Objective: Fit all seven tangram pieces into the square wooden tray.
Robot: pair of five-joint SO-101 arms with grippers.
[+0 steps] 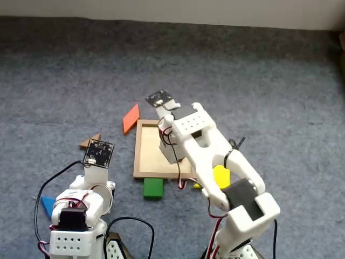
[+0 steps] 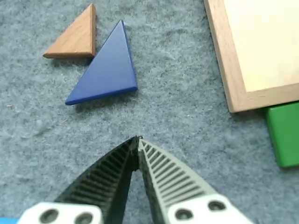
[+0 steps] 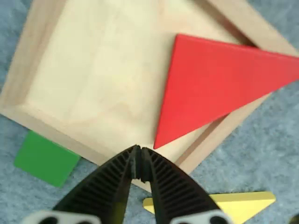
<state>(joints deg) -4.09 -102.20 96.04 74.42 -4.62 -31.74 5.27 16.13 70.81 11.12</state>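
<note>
Resting only partly seated, the large red triangular piece (image 3: pixel 210 88) lies in the right half of the square wooden tray (image 3: pixel 103 70). One long tip appears to ride over the tray's right rim, and the rest of the pale floor is bare. The right jaws, clenched on nothing, hover over the tray's near right corner, just beside the triangle's near tip.

Seating that piece looks like the step in hand. A slow, low push leftward should let the tip clear the rim and drop flat. A hard shove could skate the tray or flip the piece out.

Outside the tray:
- a green square block (image 1: pixel 153 187) just beside the near rim
- a yellow piece (image 1: pixel 221 177) at the near right
- an orange parallelogram (image 1: pixel 131 118) off the far left corner
- a dark blue triangle (image 2: pixel 105 70) and a small brown wooden triangle (image 2: pixel 74 37) to the left
- a light blue piece (image 1: pixel 48 205) at the near left

The left jaws, also clenched and empty, hang over the grey table near the dark blue triangle.
</note>
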